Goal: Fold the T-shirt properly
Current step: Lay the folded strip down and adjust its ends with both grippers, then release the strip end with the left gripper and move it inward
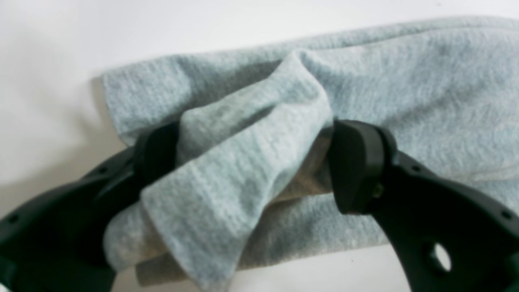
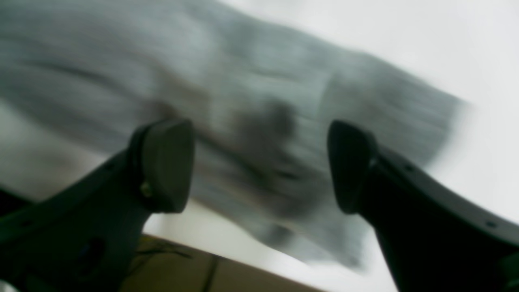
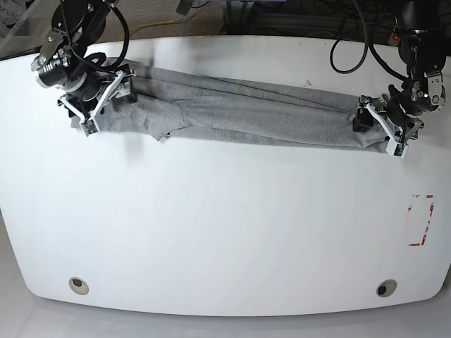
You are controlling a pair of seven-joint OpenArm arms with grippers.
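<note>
T-shirt (image 3: 246, 113) cloth sat bunched between the left gripper's (image 1: 255, 162) wide jaws; the right gripper (image 2: 259, 166) gaped empty above it. Both should clear before refolding.

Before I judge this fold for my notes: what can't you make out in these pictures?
- Right wrist view: the T-shirt is motion-blurred, so its folds and edges are unreadable.
- Left wrist view: a bunch of cloth fills the left gripper, hiding whether the pads press it.
- Base view: the right gripper is too small to read its jaws; the layers underneath are hidden.
</note>
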